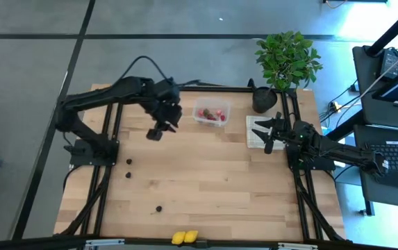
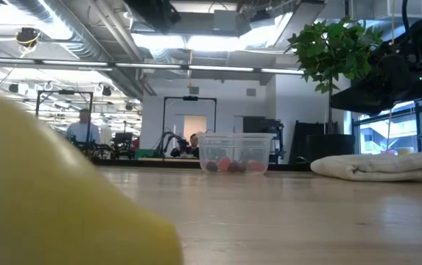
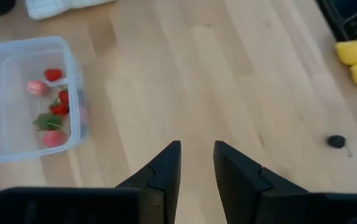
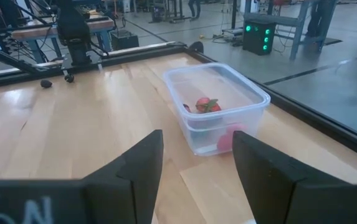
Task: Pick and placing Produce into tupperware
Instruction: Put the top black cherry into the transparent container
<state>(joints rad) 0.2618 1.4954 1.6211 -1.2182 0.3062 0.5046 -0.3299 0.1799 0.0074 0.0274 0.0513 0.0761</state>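
The tupperware (image 1: 211, 114) is a clear box on the table's far middle, holding several red and pink berries (image 3: 52, 106). Three dark round pieces (image 1: 128, 162) lie on the wood on the left, one of them (image 1: 159, 207) nearer the near edge. Two yellow lemon pieces (image 1: 185, 237) sit at the near edge. My left gripper (image 1: 155, 132) hovers open and empty, left of the box, and its fingers (image 3: 169, 168) show bare wood between them. My right gripper (image 1: 268, 135) is open over the beige cloth (image 1: 260, 132), facing the box (image 4: 218, 106).
A potted green plant (image 1: 285, 59) in a black pot (image 1: 264, 99) stands at the far right corner, behind the cloth. Black frame rails (image 1: 108, 173) run along both sides of the table. Bare wood (image 1: 219, 180) spreads across the middle. People show in the room beyond.
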